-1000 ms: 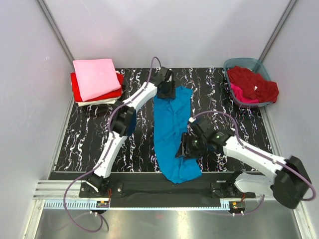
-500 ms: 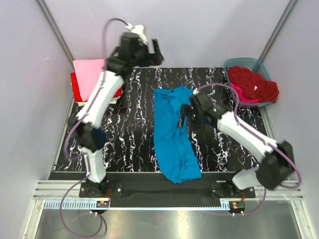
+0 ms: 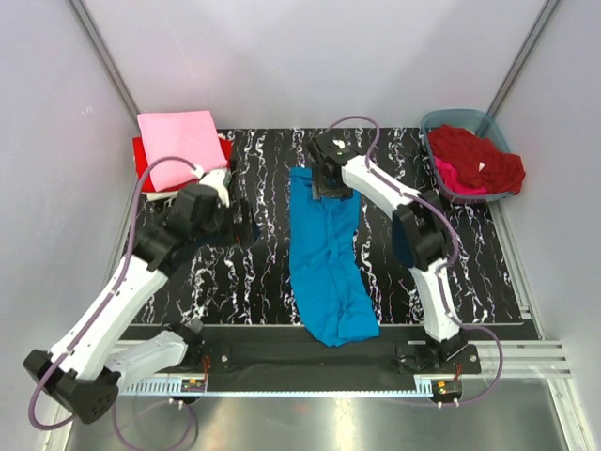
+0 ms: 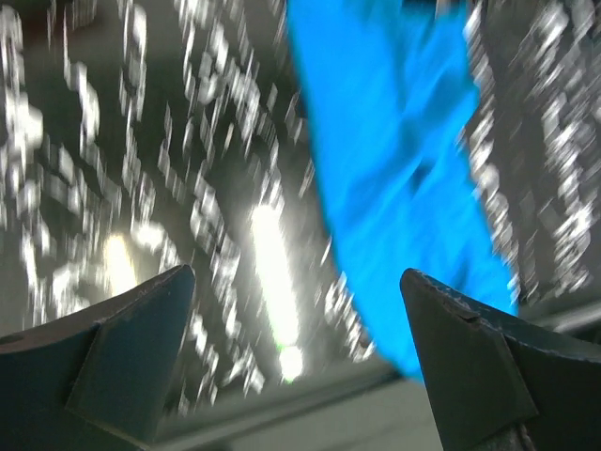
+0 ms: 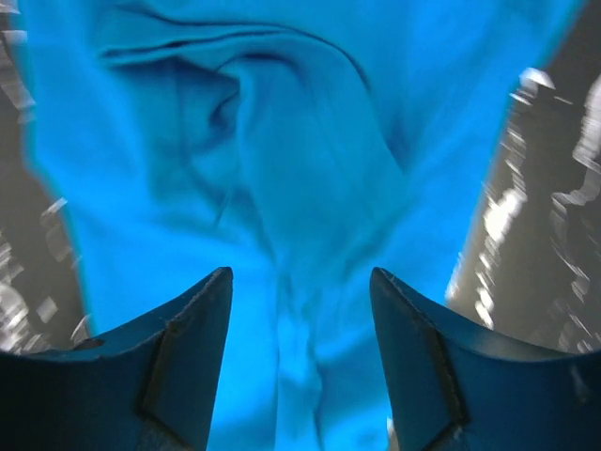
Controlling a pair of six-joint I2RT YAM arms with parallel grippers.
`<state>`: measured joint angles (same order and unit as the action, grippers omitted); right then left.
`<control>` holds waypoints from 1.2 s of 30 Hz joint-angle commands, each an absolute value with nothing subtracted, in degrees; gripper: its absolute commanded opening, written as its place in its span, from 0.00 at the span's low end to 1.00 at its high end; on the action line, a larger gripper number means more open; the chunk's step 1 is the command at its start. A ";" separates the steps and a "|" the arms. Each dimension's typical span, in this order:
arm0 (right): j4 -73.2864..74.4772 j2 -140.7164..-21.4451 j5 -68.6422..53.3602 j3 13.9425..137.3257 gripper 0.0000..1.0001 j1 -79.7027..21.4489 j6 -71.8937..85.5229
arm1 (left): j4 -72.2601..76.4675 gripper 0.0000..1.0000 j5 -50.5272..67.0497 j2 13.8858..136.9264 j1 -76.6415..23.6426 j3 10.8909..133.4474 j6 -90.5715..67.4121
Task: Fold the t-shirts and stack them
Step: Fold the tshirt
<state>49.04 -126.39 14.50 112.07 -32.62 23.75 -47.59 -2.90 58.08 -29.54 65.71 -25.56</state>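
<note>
A turquoise blue t-shirt (image 3: 324,258) lies folded into a long strip down the middle of the black marbled table (image 3: 188,282). It also shows in the left wrist view (image 4: 394,160) and fills the right wrist view (image 5: 282,169). My right gripper (image 3: 331,181) is open just above the shirt's far end, nothing between its jaws. My left gripper (image 3: 239,221) is open and empty over bare table left of the shirt. A pale pink shirt (image 3: 180,146) tops a stack with a bright red one (image 3: 144,171) at the far left.
A grey-blue plastic tub (image 3: 441,127) at the far right holds a dark red shirt (image 3: 474,155) and a magenta one (image 3: 460,178). White walls close in the table on three sides. A rail runs along the near edge.
My left arm rose and swung from the far left corner to above the table left of the shirt. My right gripper moved from the shirt's right edge up to its far end.
</note>
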 commanded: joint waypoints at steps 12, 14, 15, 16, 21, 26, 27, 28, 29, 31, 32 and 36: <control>55.98 -152.56 10.73 138.84 0.65 -29.19 23.55 | -51.07 0.99 -10.11 35.78 -30.32 52.57 -26.99; 57.99 -158.53 7.84 148.99 0.65 -26.47 25.56 | -49.22 0.99 -9.84 34.46 -30.32 51.60 -26.63; 58.18 -162.47 4.17 152.80 0.64 -25.32 26.53 | -48.96 0.99 -9.58 34.02 -30.32 51.33 -26.54; 57.84 -163.99 2.65 158.15 0.63 -24.44 27.59 | -48.43 0.99 -9.41 33.14 -30.32 51.24 -26.54; 40.22 -162.43 -1.77 154.16 0.78 -21.45 32.08 | -47.46 0.99 -9.93 29.98 -30.32 50.01 -26.72; 36.84 -161.82 2.98 157.51 0.89 -21.36 34.62 | -46.76 0.99 -9.84 28.83 -30.06 49.57 -26.63; 35.43 -159.11 2.21 155.93 0.92 -21.36 34.63 | -46.76 0.99 -9.67 29.09 -30.06 49.57 -26.63; 34.03 -157.43 1.50 152.61 0.98 -21.36 34.54 | -46.76 0.99 -9.49 29.53 -29.97 49.57 -26.72; 32.45 -155.85 0.71 151.53 1.00 -21.36 33.93 | -46.67 0.99 -9.32 29.79 -29.97 49.57 -26.72; 32.69 -152.41 -1.39 151.52 1.00 -21.44 33.40 | -46.58 0.99 -8.79 30.49 -29.88 49.48 -26.63; 33.39 -151.45 -2.28 151.96 1.00 -21.36 32.53 | -46.58 0.99 -8.79 30.67 -29.88 49.66 -26.63; 36.64 -143.30 -5.53 151.09 1.00 -21.36 31.29 | -46.67 0.99 -9.23 31.02 -29.79 49.40 -26.81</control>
